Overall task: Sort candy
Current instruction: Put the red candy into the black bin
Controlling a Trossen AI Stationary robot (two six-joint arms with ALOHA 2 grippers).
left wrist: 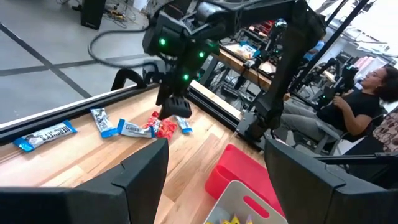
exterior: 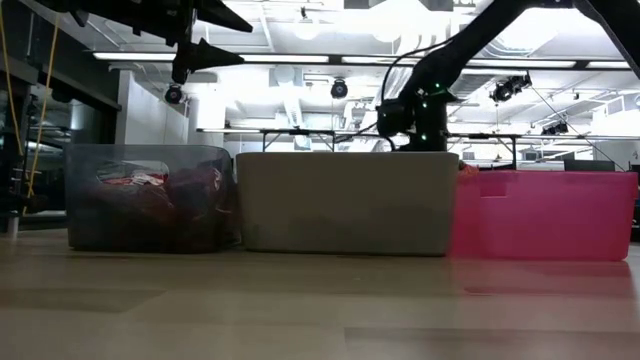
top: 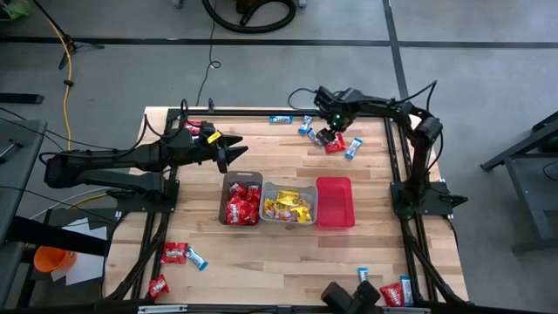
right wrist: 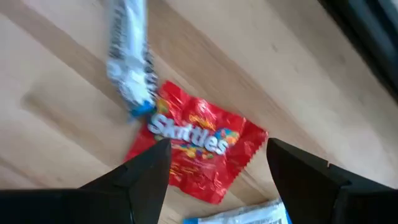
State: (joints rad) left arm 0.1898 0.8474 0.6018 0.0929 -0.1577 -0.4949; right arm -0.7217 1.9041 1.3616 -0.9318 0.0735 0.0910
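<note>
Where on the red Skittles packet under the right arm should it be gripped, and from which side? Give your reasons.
Grip the red Skittles packet across its middle, coming straight down from above. It lies flat on the table, so no edge stands up to pinch. The right hand is open right above it. A blue-and-white bar touches one corner, so stay clear of that end.

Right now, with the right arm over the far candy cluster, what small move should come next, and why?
Probably lower the right gripper straight down and close on the red Skittles packet. Its jaws are open and straddle that packet in the right wrist view, with a blue-and-white bar touching the packet's edge. The left gripper hangs open above the brown bin.
</note>
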